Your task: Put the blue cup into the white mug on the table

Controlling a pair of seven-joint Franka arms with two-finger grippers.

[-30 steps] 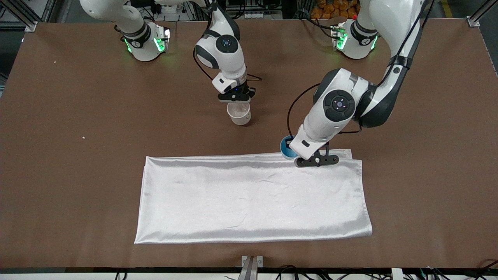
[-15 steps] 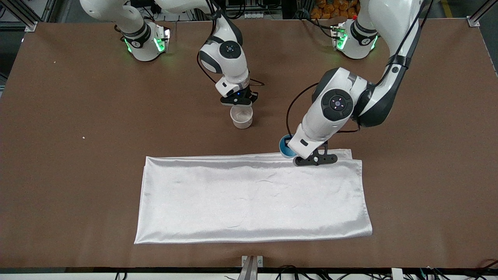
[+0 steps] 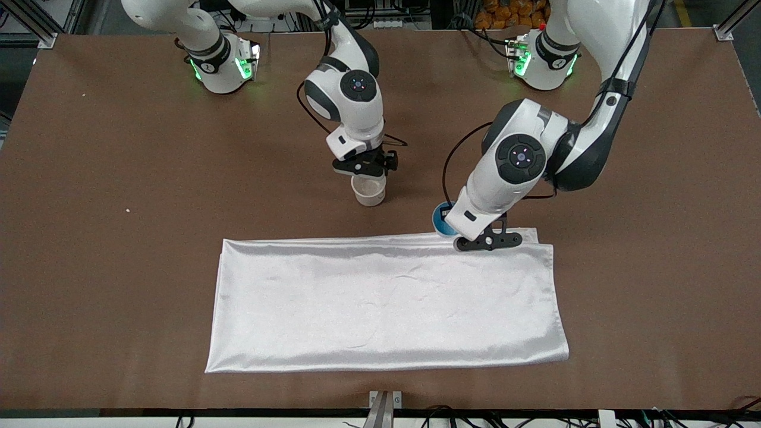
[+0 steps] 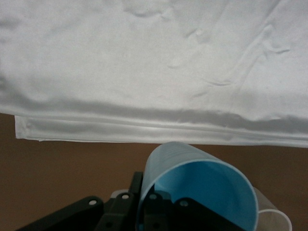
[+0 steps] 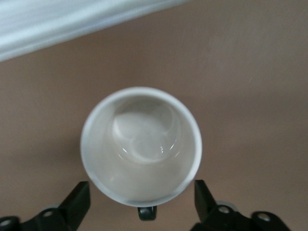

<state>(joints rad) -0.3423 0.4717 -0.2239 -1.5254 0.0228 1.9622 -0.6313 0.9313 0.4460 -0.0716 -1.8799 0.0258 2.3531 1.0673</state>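
The blue cup (image 3: 440, 221) is tilted and held by its rim in my left gripper (image 3: 447, 227), over the edge of the white cloth that lies farther from the front camera. In the left wrist view one finger (image 4: 161, 209) is inside the cup (image 4: 207, 187) and one is outside. My right gripper (image 3: 367, 172) straddles the white mug (image 3: 368, 190), low over the brown table (image 3: 119, 267). In the right wrist view its fingers (image 5: 77, 202) stand open on both sides of the mug (image 5: 141, 144), and the black handle (image 5: 147, 212) points toward the palm. The mug's cream inside is empty.
A large shiny white folded cloth (image 3: 386, 303) covers the table's middle, nearer to the front camera than the mug. It also shows in the left wrist view (image 4: 154, 62) and the right wrist view (image 5: 72, 19).
My right gripper has moved toward the cloth and up with the white mug between its fingers. My left gripper with the blue cup has shifted only slightly.
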